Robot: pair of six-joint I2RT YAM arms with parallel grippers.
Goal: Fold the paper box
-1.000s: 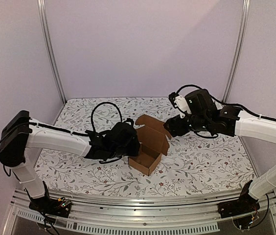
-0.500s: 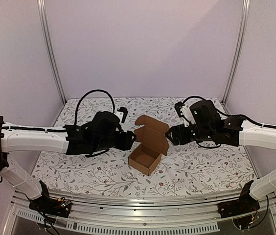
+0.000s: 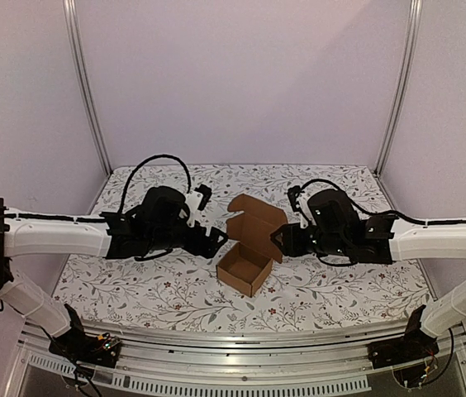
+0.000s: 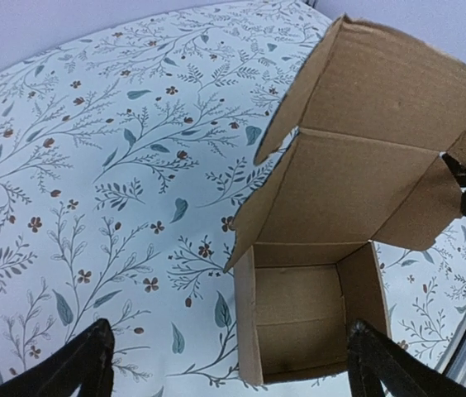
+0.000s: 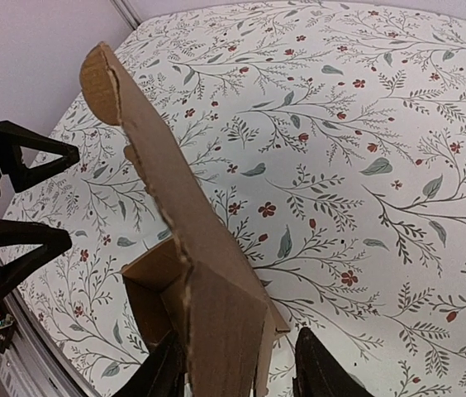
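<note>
The paper box (image 3: 245,270) is a small brown carton standing open on the floral cloth, its lid (image 3: 256,222) raised behind it. In the left wrist view the box (image 4: 311,310) shows an empty inside, with the lid flaps up. My left gripper (image 3: 219,240) hovers just left of the box, open wide. One of its fingers (image 4: 378,364) is close to the box's far left corner. My right gripper (image 3: 281,242) is at the lid's right side flap (image 5: 216,331). Its jaws straddle that flap. One finger (image 5: 160,372) touches it and the other stands a little apart.
The floral cloth (image 3: 340,281) covers the whole table. Pale walls and metal posts (image 3: 84,83) close the back and sides. A metal rail (image 3: 241,341) runs along the near edge.
My left gripper has opened wide and drawn back left, away from the box. My right gripper has come down and left onto the lid's side flap, and its jaws have narrowed.
</note>
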